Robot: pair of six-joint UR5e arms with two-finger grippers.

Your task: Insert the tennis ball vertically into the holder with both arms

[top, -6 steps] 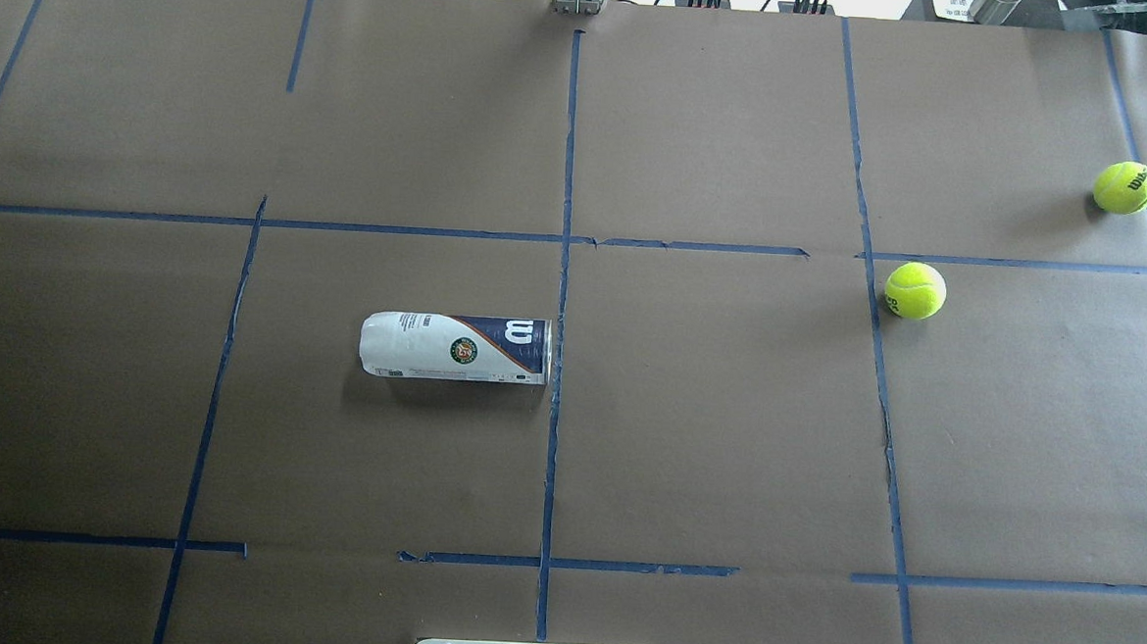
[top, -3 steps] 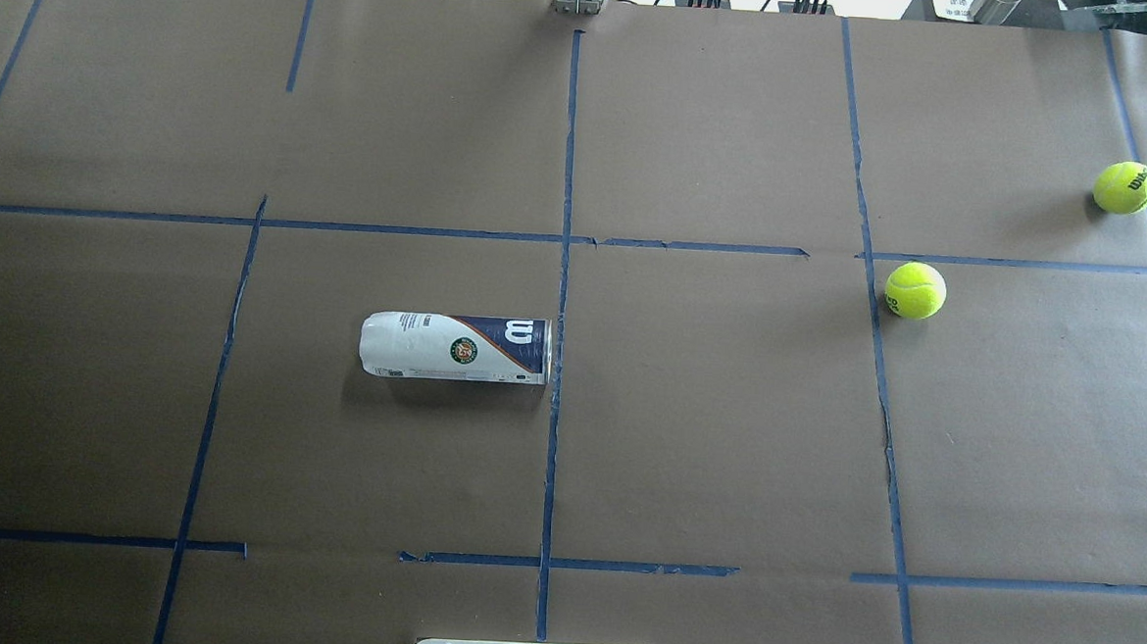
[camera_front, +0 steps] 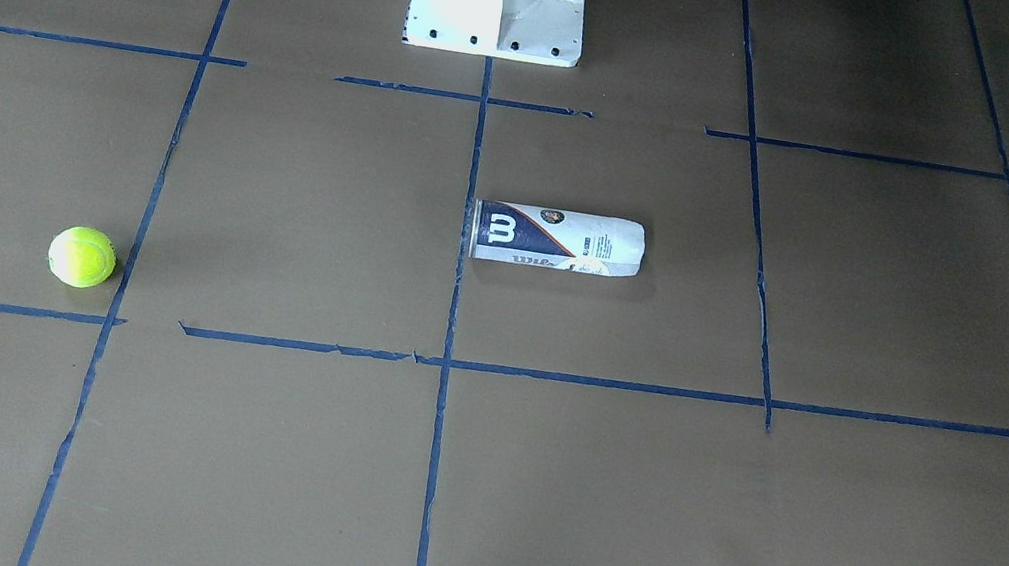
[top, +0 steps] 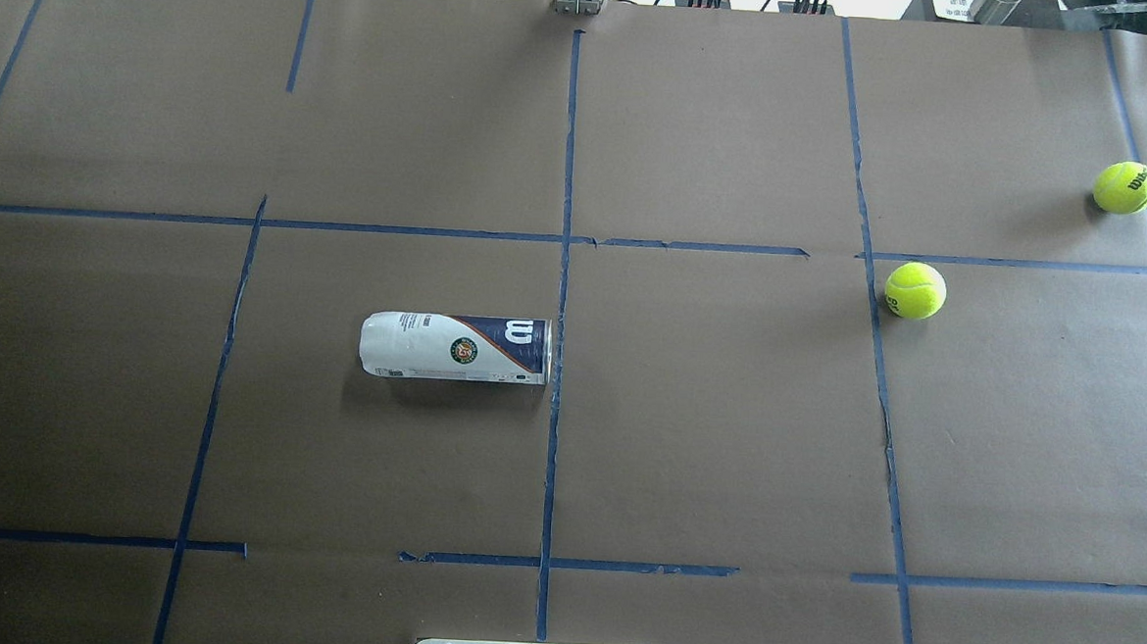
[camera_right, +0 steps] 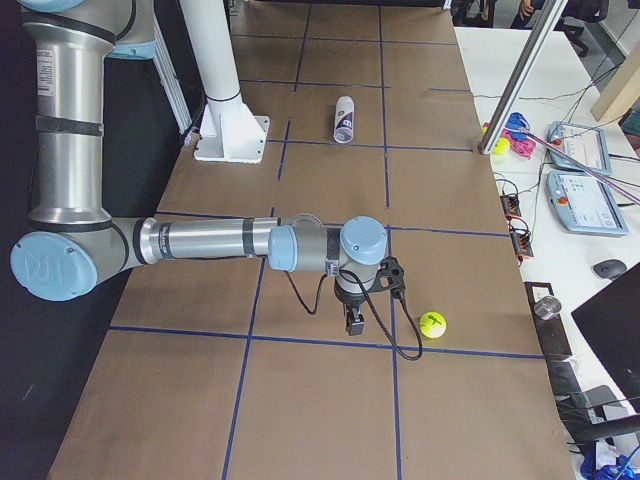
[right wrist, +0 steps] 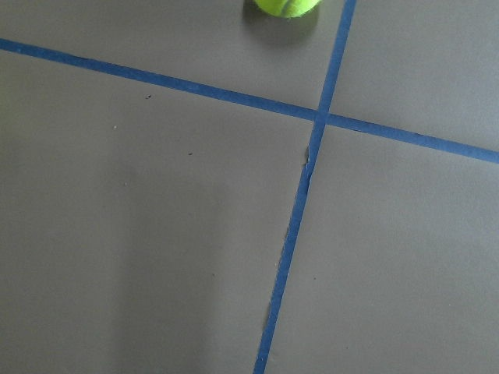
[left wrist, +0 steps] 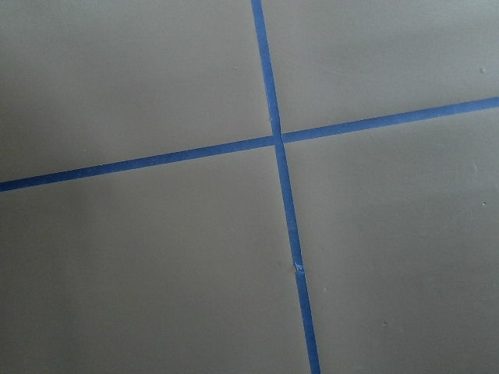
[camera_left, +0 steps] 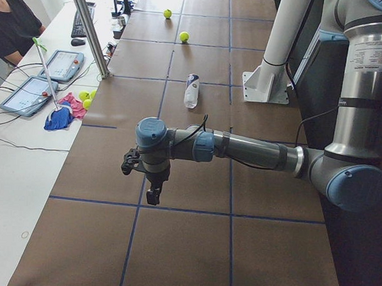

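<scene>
tennis ball rests on the table well apart from the holder, off its navy end; the holder lies on its side. left gripper hangs above the table well beyond the holder's white end, right gripper and a second ball well beyond its navy end. how far either gripper is parted cannot be told, but both hold nothing.

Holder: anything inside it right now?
No ball shows inside the holder, which lies on its side on the table. Its label wraps the wall, so the interior is mostly hidden; I cannot confirm that it is empty.
</scene>
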